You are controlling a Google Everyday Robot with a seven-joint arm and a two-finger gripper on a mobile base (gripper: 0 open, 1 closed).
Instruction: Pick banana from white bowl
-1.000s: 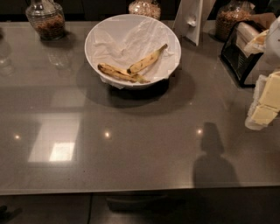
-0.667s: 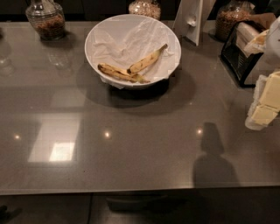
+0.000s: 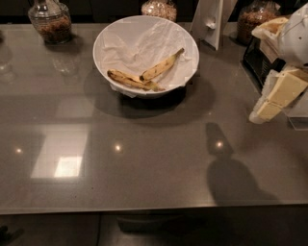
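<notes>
The white bowl (image 3: pixel 115 36) stands at the back middle of the grey counter, lined with crumpled white paper. Two bananas lie in it. The banana (image 3: pixel 162 66) is the slim pale-yellow one, lying diagonally with its stem toward the bowl's right rim. A darker, browner banana (image 3: pixel 126 79) lies to its left, touching it at the near end. My gripper (image 3: pixel 260 113) comes in from the right edge with cream-coloured fingers pointing down-left. It hovers over the counter, well to the right of the bowl, and holds nothing that I can see.
Glass jars with brown contents stand at the back left (image 3: pixel 49 21), back middle (image 3: pixel 159 7) and back right (image 3: pixel 255 19). A white stand (image 3: pixel 211 21) is behind the bowl's right side. A dark rack (image 3: pixel 257 60) sits at the right edge.
My gripper has moved a little to the left and up, farther into view. The bowl and both bananas have not moved.
</notes>
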